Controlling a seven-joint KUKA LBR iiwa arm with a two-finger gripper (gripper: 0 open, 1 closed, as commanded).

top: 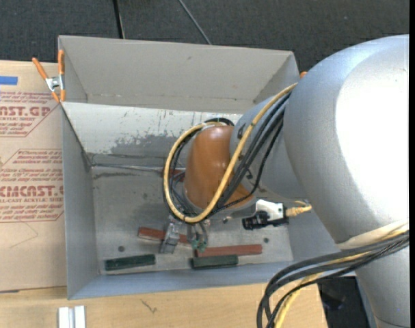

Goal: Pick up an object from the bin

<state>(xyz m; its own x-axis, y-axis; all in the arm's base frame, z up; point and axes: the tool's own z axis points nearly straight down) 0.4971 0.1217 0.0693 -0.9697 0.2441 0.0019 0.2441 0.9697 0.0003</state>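
My gripper (185, 241) is low over the bin floor near the front, below the orange wrist cover. Its two fingers stand apart, so it is open. The left fingertip (171, 242) rests on or just over the right end of a flat red-brown strip (151, 234). The right fingertip (199, 242) is at the left end of a second red-brown strip (233, 250). A dark green bar (214, 263) lies just in front of that second strip. I cannot tell whether either strip lies between the fingers.
Another dark green bar (130, 262) lies at the bin's front left. The arm's large grey body covers the bin's right side, with yellow and black cables looping round the wrist and a small black and white plug hanging by it.
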